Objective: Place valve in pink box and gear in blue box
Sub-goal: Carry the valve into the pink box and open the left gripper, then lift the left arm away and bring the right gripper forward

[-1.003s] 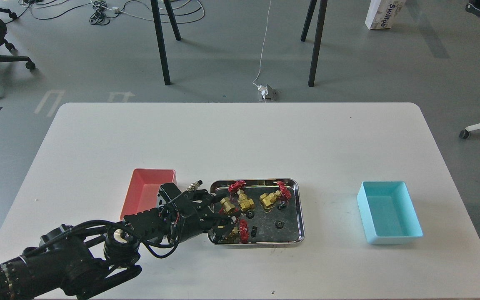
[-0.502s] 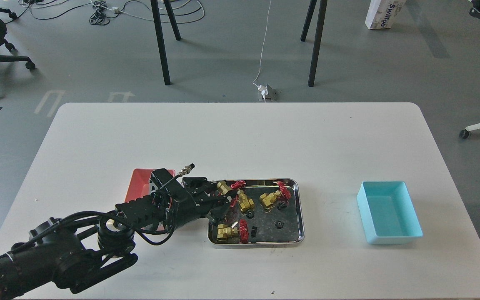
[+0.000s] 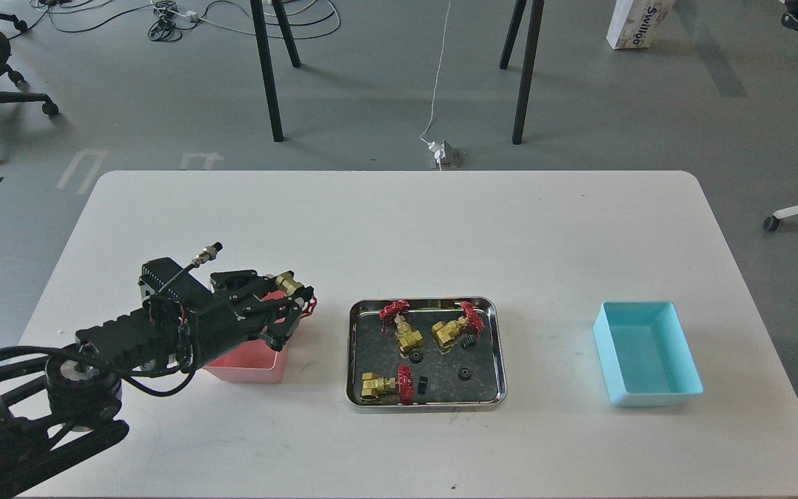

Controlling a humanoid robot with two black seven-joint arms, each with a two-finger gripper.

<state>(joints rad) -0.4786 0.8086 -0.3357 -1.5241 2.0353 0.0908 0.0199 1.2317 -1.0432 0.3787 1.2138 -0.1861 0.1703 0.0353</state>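
Since half a second ago my left arm has swung away from the tray toward the left, carrying a valve with it, so only three valves lie in the tray now. My left gripper is closed on the valve: the brass body shows at the far side of the fingers and the red handwheel sticks out at the right, just past the tips. Gripper and valve sit over the right far corner of the pink box, most of which is hidden behind the arm; only its near wall and a bit of the rim show. I cannot tell how high the valve hangs above the box. In the tray, two valves and lie side by side at the far end, and a third lies at the near left with its handwheel pointing right. Small black gears are scattered between them on the tray floor, one just right of the near valve. The blue box stands well apart at the right of the table, with nothing in it. Only a bit of my right arm is in view, at the top right corner.
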